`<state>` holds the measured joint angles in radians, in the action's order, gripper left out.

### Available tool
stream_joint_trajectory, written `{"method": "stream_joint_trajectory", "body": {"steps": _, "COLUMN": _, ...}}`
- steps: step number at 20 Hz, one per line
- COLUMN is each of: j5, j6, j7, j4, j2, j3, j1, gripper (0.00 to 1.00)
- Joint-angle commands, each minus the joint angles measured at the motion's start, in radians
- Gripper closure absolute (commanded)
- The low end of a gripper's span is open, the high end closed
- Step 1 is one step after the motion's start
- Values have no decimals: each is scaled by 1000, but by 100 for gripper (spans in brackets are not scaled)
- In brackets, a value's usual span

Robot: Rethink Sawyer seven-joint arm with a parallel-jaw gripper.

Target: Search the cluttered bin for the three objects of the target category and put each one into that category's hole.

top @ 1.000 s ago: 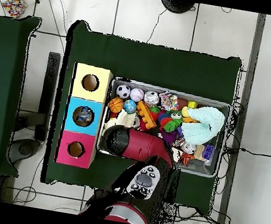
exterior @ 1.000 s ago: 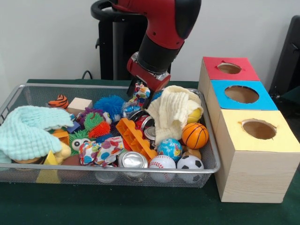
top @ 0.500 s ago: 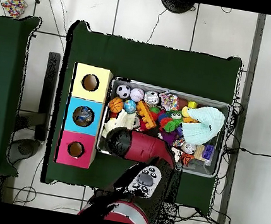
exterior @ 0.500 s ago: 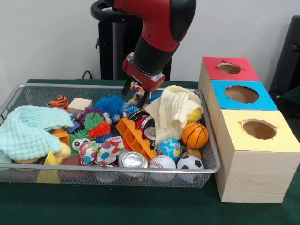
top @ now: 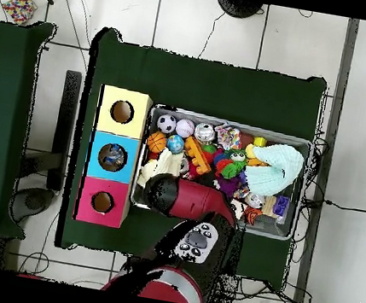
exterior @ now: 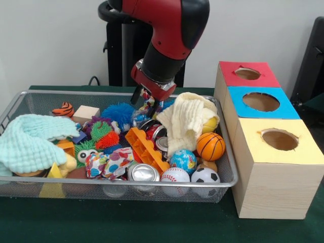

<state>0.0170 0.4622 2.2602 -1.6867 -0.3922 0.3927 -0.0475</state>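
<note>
Bin [exterior: 20, 101] of clutter sits on green cloth [exterior: 152, 223] over tiled floor [top: 208, 24]; claw [exterior: 147, 104] grips patterned bag [exterior: 150, 104].

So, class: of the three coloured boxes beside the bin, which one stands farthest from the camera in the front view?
The red box. It stands behind the blue box and the yellow box, at the row's far end.

arm [exterior: 169, 30] red/black | boxes: red [exterior: 246, 74], blue [exterior: 260, 102], yellow [exterior: 280, 140] | basketball [exterior: 210, 146] orange | cloth [exterior: 30, 142] mint
</note>
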Motion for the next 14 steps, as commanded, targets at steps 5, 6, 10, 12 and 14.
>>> {"method": "stream_joint_trajectory", "body": {"steps": 5, "j5": -53, "j6": -62, "j7": 180, "j4": 4, "j2": 71, "j3": -60, "j1": 12, "gripper": 0}}
{"method": "stream_joint_trajectory", "body": {"steps": 6, "j5": -54, "j6": -64, "j7": 180, "j4": 4, "j2": 73, "j3": -60, "j1": 11, "gripper": 0}}
{"method": "stream_joint_trajectory", "body": {"steps": 10, "j5": -55, "j6": -64, "j7": 175, "j4": 8, "j2": 80, "j3": -60, "j1": 10, "gripper": 0}}
{"method": "stream_joint_trajectory", "body": {"steps": 12, "j5": -54, "j6": -60, "j7": 171, "j4": 14, "j2": 84, "j3": -60, "j1": 12, "gripper": 0}}
{"method": "stream_joint_trajectory", "body": {"steps": 14, "j5": -52, "j6": -61, "j7": 167, "j4": 18, "j2": 86, "j3": -58, "j1": 15, "gripper": 0}}
